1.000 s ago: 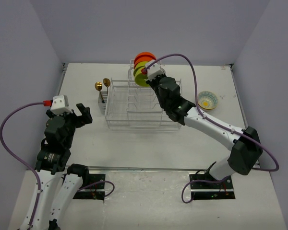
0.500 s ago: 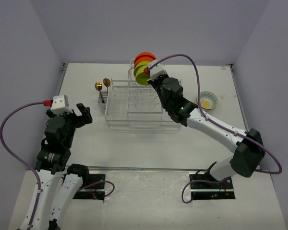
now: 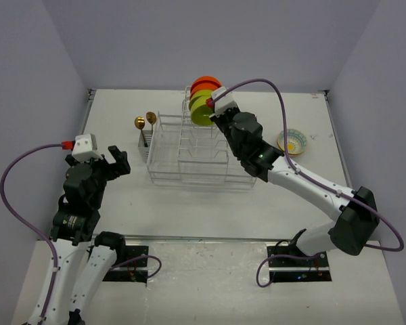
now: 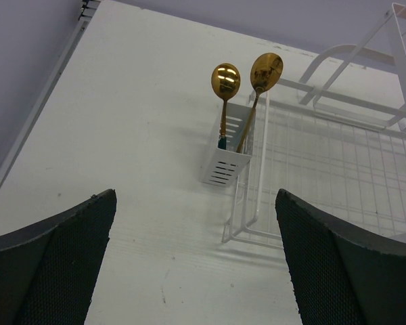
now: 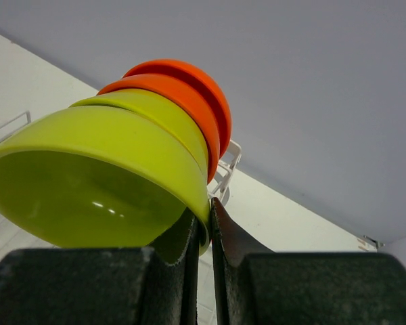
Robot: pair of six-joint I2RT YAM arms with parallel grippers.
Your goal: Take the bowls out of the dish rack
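Seen from above, a white wire dish rack (image 3: 188, 178) sat at the middle of a pale table (image 3: 115, 196). At the rack's 12 o'clock end, near its middle, four bowls stood on edge, packed one behind the other. Two orange-red bowls (image 3: 205, 82) were farthest back. A second lime-green bowl (image 5: 159, 108) came in front of them, and the nearest lime-green bowl (image 5: 101, 172) was at the front, its hollow facing the camera on the right wrist.

The right arm reached across the rack from 4 o'clock. The right gripper (image 5: 208, 213) was pinched onto the lower rim of the nearest lime-green bowl, one dark finger (image 5: 183, 267) inside the hollow and the other outside. Whether that bowl rested on the wires could not be told.

A pale patterned bowl (image 3: 294, 141) with a yellow centre sat upright on the table at 3 o'clock from the rack, apart from it.

On the rack's 9 o'clock side hung a small white cutlery holder (image 4: 224, 166) with two gold spoons (image 4: 225, 81) standing in it, bowls up.

The left gripper (image 4: 195, 200) hovered above the table at 8 o'clock from the rack, its fingers spread wide with nothing between them.
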